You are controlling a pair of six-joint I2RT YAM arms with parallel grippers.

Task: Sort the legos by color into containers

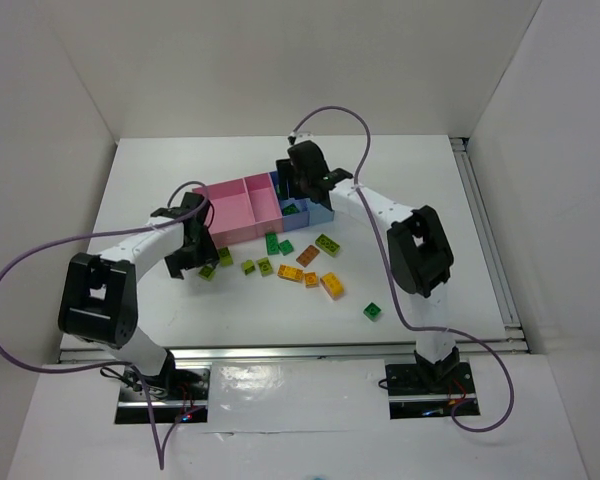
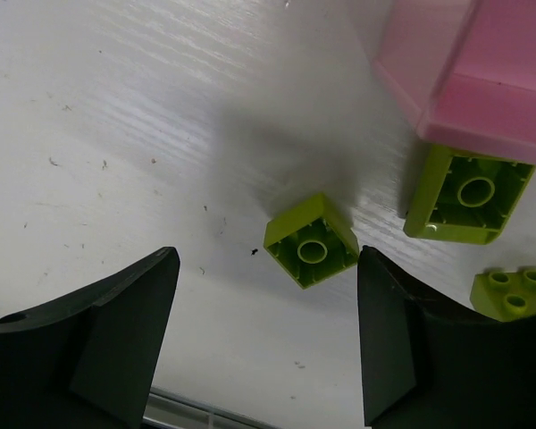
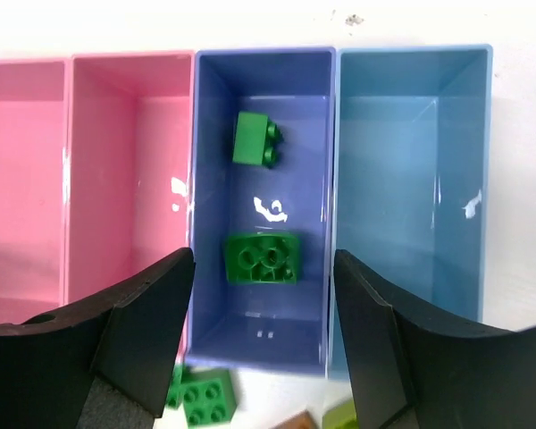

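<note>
Left claw [image 2: 268, 259] gapes empty over a lime lego [image 2: 311, 241] lying hollow-side up on the bench [image 2: 116, 116], one of several lime ones there. Right claw [image 3: 263, 268] hangs wide, empty, above the darker blue bin [image 3: 295, 192], which holds two dark green legos [image 3: 255, 139].
</note>
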